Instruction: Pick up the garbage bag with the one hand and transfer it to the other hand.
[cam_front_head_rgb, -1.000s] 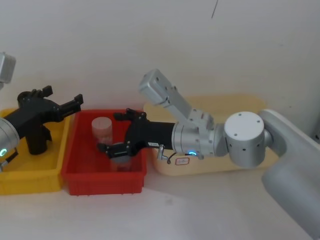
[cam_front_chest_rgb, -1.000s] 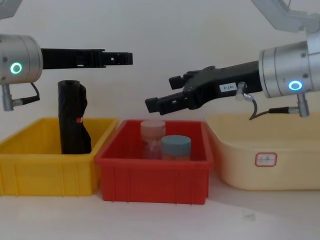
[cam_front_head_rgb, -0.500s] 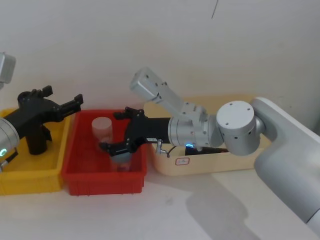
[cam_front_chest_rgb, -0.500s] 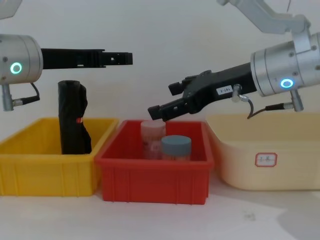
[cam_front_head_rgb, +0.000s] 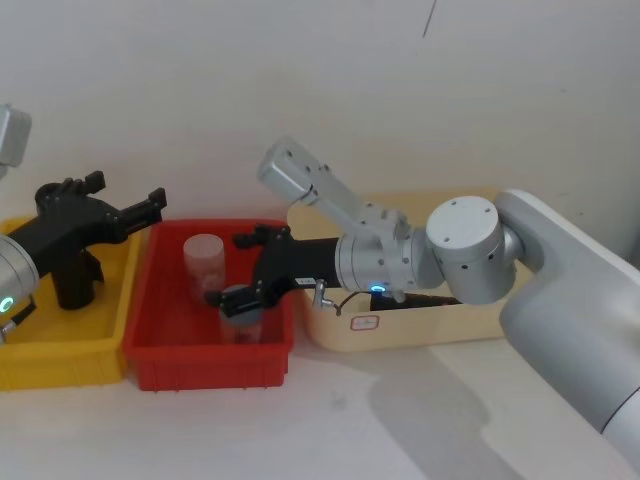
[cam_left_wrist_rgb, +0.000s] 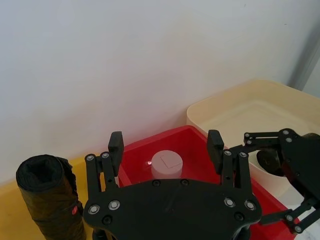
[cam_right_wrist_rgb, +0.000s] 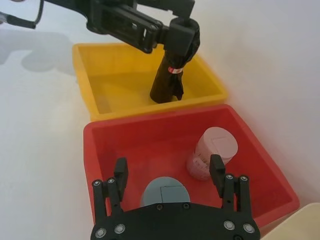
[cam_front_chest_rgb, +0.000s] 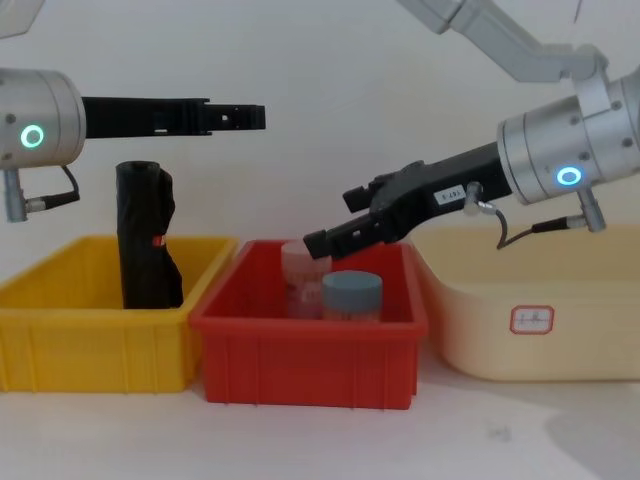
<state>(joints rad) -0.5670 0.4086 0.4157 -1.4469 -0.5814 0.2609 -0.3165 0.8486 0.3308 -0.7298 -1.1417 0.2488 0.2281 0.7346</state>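
Standing upright, the garbage bag is resting on the floor of the yellow bin, somewhat toward the side that borders the red bin, with its small red mark facing the robot and its top rising well above the bin's rim. Over it the left end effector, on the wrist with the green ring light, is hovering level and pointing toward the robot's right; its fingers are spreading wide apart and gripping nothing, and the chest view is showing a clear gap between them and the bag's top. Next door, two jars are sitting close together in the red bin: a pale translucent jar and, nearer the robot, a grey-lidded jar. The right end effector, carrying the white sticker and the blue ring light, is tilting down over these jars, its fingers also spread and empty, with the lower fingertip just above the pale jar. Beyond that, the cream tub is standing on the robot's right, and all three containers are lining up side by side on the white counter.
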